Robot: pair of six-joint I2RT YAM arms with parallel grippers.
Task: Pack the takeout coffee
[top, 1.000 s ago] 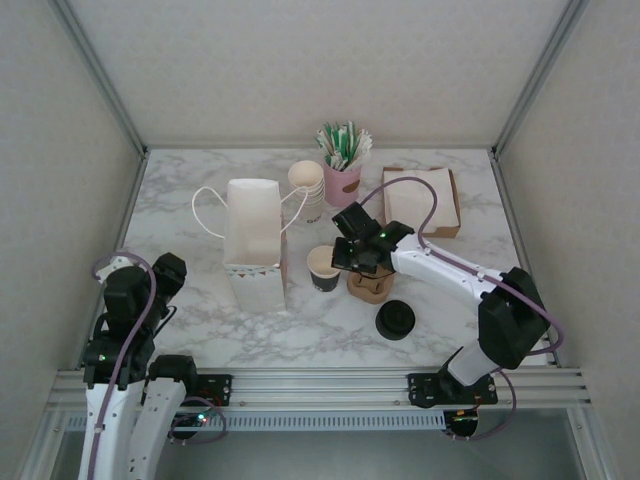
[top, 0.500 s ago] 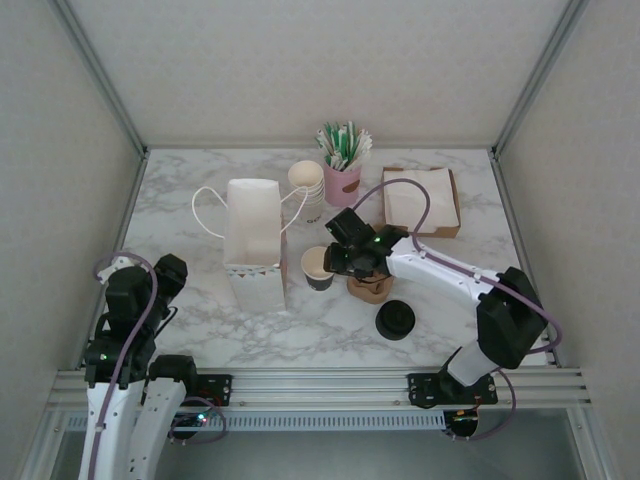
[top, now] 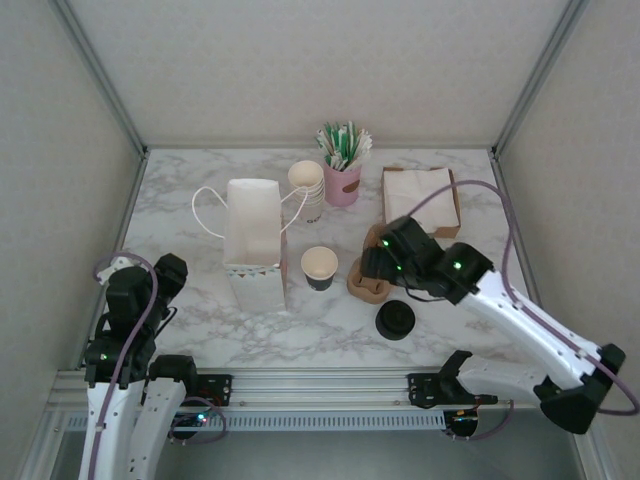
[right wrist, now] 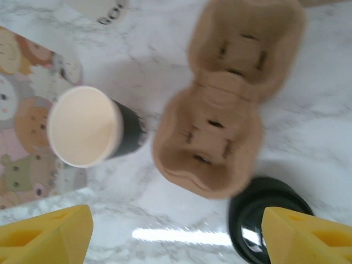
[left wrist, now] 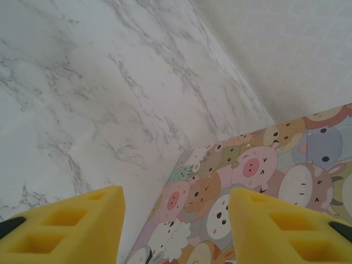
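Observation:
The takeout coffee cup point(top: 320, 266) is a small cup with a dark wall and cream inside. It stands upright and uncapped on the marble, just right of the paper bag point(top: 254, 240). In the right wrist view the cup point(right wrist: 82, 126) is at the left and nothing touches it. A loose black lid point(top: 396, 320) lies nearer the front, apart from the cup. My right gripper point(top: 374, 264) hovers open over the brown cup tray point(top: 368, 290), with nothing between its fingers point(right wrist: 49, 236). My left gripper point(top: 165, 272) waits open at the near left, facing the bag's cartoon side point(left wrist: 264, 181).
A stack of lidless cream cups point(top: 307, 180) and a pink holder of stirrers point(top: 343, 160) stand at the back. A brown box of napkins point(top: 420, 200) sits at the back right. The bag's handles loop out on both sides. Walls close in left and right.
My right gripper has opened, let go of the cup beside the bag, and drawn back to the right over the tray. The right arm's elbow has swung out to the right.

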